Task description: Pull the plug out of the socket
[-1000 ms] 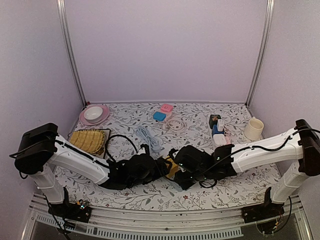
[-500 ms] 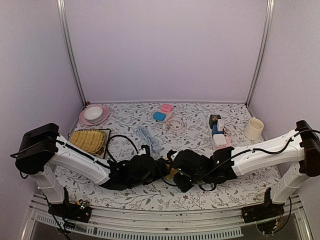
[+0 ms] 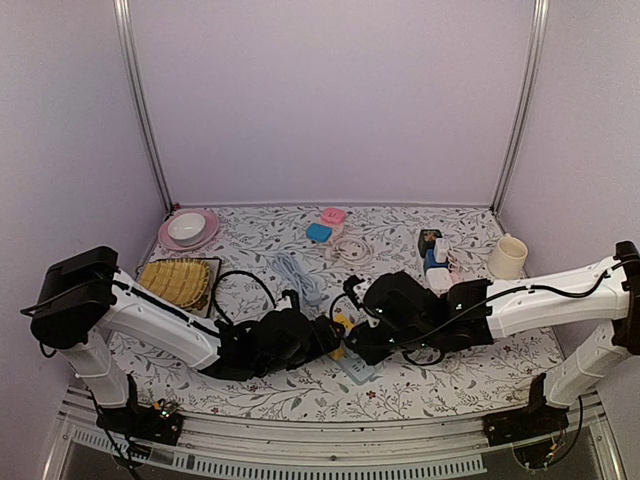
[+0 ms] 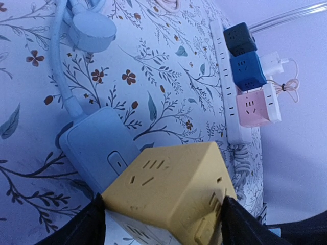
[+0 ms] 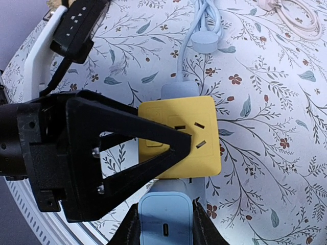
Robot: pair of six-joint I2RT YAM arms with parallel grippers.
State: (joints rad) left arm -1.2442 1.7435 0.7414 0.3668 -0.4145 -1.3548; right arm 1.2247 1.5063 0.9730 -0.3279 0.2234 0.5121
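Observation:
A yellow cube socket [image 4: 173,189] sits on a pale blue power strip [image 4: 94,145] near the table's front, and my left gripper [image 4: 163,217] is shut on its two sides. The right wrist view looks down on the same cube [image 5: 191,138], with the left gripper's black fingers [image 5: 127,148] lying across it. A pale blue plug [image 5: 164,219] with a small slot in its face is clamped in my right gripper [image 5: 164,227], just over the strip's near end [image 5: 207,191]. Its pins are hidden. From above, the strip's end [image 3: 358,368] shows below the right gripper [image 3: 362,345].
The strip's pale blue cable [image 3: 297,272] coils toward the back. A white strip with dark, blue and pink cubes [image 3: 438,265] lies at the right, with a mug [image 3: 507,257] beyond. A wicker tray [image 3: 178,280] and a bowl on a pink plate [image 3: 188,228] are at the left.
My right arm has moved up with the pale blue plug, uncovering the near end of the strip. The left arm has stayed on the yellow cube.

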